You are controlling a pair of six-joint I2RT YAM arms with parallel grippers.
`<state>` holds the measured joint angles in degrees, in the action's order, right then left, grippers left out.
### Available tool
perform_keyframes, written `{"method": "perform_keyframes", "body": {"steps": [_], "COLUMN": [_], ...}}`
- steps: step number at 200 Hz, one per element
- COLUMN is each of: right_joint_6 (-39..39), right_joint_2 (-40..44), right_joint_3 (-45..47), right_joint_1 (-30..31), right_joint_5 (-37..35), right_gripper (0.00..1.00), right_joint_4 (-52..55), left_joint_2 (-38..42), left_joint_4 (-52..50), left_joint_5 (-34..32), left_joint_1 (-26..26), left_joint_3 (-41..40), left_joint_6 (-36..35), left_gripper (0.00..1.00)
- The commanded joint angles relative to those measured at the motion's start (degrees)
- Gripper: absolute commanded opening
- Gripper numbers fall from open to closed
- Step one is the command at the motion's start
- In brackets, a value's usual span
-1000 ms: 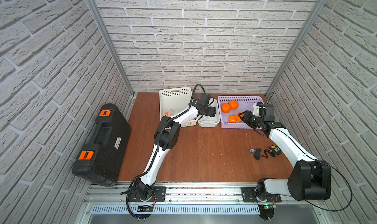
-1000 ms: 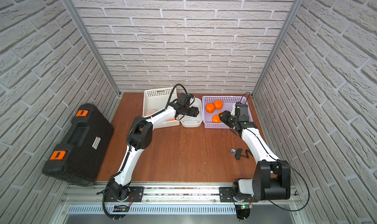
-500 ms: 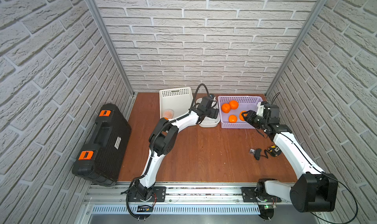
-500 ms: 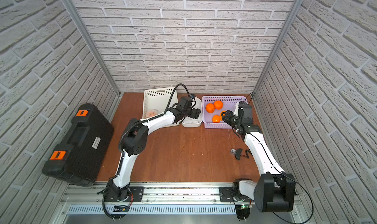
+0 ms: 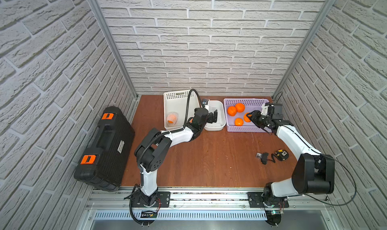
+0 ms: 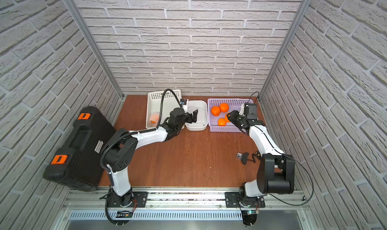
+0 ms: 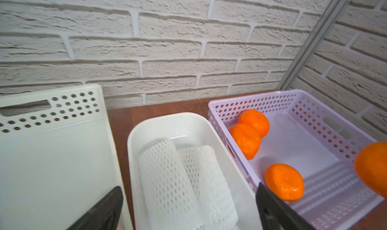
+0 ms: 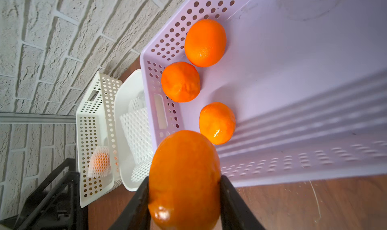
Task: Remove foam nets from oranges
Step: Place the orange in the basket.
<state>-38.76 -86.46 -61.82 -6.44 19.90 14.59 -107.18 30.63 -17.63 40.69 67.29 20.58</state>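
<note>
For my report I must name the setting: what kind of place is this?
Probably a robot test booth: left arm and right arm bolted to a metal rail, brick-pattern wall panels.

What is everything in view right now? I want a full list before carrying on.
loose oranges: three, orange, lying in the purple basket
held orange: one, orange, bare, over the purple basket
netted oranges: at least two, orange in white nets, in the white perforated basket
foam nets: at least two, white, empty, in the white tub between the baskets
black case: one, black with orange latches, left of the table
small gadgets: two, black and yellow-black, on the table by the right arm
left gripper: open, empty, over the white tub
right gripper: shut on the held orange
</note>
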Motion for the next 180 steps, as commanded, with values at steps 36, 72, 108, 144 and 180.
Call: {"method": "perform_keyframes", "body": {"steps": [36, 72, 108, 144, 180], "right_joint_6": [-4.20, -6.65, -6.87, -5.70, -3.94], "right_joint_2": [-15.44, -25.35, -32.09, -33.16, -31.26], "right_joint_3": [-11.72, -17.93, -22.34, -24.07, -24.27], "right_joint_1": [-4.32, -6.21, -6.31, -6.29, -6.39], "right_joint_5": [5.76, 9.14, 10.09, 9.30, 7.30], "right_gripper": [0.34, 0.36, 0.45, 0.64, 0.74], "right_joint_4": [-5.28, -5.81, -4.45, -2.64, 0.35], "left_joint_2": [3.32, 3.26, 2.98, 2.42, 2.32], "left_joint_4": [7.29, 4.70, 2.77, 1.43, 1.27], "left_joint_5": [-10.61, -10.41, -9.39, -8.43, -8.01], "left_joint_1": [-1.41, -2.36, -3.14, -3.67, -3.72], "left_joint_3": [-2.42, -1.73, -0.89, -0.14, -0.05], "left_joint_6": [1.49, 3.48, 4.61, 5.43, 5.91], "left_gripper": [0.98, 0.98, 0.98, 0.98, 0.98]}}
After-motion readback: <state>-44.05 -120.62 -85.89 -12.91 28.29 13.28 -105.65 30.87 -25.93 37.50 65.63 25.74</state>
